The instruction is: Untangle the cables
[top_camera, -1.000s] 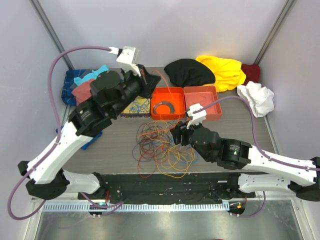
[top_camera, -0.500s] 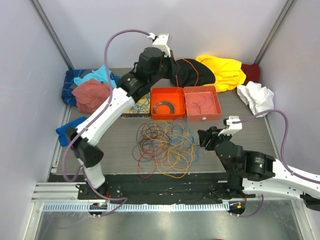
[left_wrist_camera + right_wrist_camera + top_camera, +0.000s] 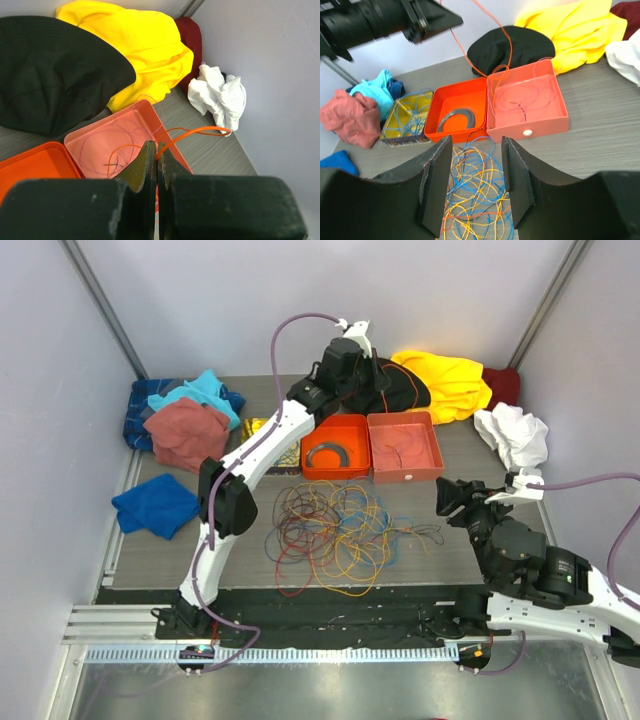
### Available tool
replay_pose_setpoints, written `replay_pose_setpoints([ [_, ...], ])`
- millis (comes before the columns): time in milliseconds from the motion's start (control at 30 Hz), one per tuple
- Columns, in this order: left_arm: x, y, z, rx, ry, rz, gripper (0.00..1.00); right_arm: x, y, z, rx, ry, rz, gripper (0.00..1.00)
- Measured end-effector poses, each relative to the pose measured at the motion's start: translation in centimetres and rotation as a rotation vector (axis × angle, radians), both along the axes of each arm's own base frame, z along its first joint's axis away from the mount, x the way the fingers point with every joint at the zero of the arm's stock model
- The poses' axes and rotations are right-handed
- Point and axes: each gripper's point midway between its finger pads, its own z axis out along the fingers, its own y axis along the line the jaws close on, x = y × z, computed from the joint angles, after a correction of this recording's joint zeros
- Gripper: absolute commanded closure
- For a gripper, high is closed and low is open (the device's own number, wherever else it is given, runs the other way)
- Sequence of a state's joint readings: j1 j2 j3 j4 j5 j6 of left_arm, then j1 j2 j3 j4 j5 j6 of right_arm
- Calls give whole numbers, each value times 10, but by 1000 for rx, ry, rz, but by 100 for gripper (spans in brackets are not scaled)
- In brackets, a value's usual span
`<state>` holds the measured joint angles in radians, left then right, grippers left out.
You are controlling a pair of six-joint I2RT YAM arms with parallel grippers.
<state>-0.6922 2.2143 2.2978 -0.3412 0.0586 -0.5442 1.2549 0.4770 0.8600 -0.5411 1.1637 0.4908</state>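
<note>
At the left gripper [image 3: 156, 148]: clenched tight on a single orange cable [image 3: 200, 131]. Arcs out rightward from the fingertips, then trails down into the pink tray [image 3: 137, 117] just below them; hard to tell whether touching the thin strands lying inside. Beyond the fingertips, black cloth [image 3: 50, 75], yellow cloth [image 3: 145, 45] and white cloth [image 3: 217, 97].

At the right gripper [image 3: 472, 185]: about half open, holding nothing. Hangs apart from the main tangle of cables [image 3: 475, 200], heaped on the table [image 3: 600, 125] just ahead of and below its fingers, on the near side of both trays. Farther ahead, in the second tray [image 3: 470, 106], a grey curved strip [image 3: 452, 119].
</note>
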Motion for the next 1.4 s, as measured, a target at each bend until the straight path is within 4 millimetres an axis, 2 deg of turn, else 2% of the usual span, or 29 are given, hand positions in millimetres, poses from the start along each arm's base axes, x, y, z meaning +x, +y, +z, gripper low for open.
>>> replay_pose_setpoints([
  [100, 8, -8, -17, -26, 27, -18, 100, -1, -8, 5, 8, -15, -17, 48],
  [300, 19, -23, -47, -73, 65, -52, 100, 0, -11, 5, -12, -21, -29, 48],
  [500, 28, -24, -104, 2, 126, -37, 100, 0, -13, 5, -30, -22, -32, 47],
  [767, 22, -30, -157, 78, 197, -82, 99, 2, -8, 2, -57, -16, -35, 47],
  [800, 19, -30, -163, 90, 205, -94, 81, 2, -7, 1, -62, -14, -35, 47],
  [867, 13, -30, -173, 120, 223, -117, 58, 3, -6, 1, -69, -13, -35, 47],
  [900, 11, -30, -177, 134, 221, -129, 23, 3, -5, 1, -71, -12, -34, 47],
  [933, 9, -29, -178, 144, 216, -135, 8, 3, -5, 0, -72, -12, -34, 47],
  [967, 6, -26, -182, 160, 216, -141, 0, 3, -5, 1, -72, -12, -35, 47],
  [1033, -4, -17, -186, 191, 227, -144, 0, 3, -5, 1, -71, -12, -34, 47],
  [1133, -18, -3, -176, 219, 222, -137, 0, 3, -4, 0, -73, -12, -34, 47],
  [1233, -31, 15, -142, 215, 177, -113, 0, 4, -1, 0, -76, -10, -33, 47],
  [1333, -42, 35, -84, 176, 81, -70, 0, 5, 2, 0, -73, -9, -28, 47],
  [1400, -55, 55, -35, 128, -6, -25, 0, 5, 4, -1, -75, -8, -24, 47],
])
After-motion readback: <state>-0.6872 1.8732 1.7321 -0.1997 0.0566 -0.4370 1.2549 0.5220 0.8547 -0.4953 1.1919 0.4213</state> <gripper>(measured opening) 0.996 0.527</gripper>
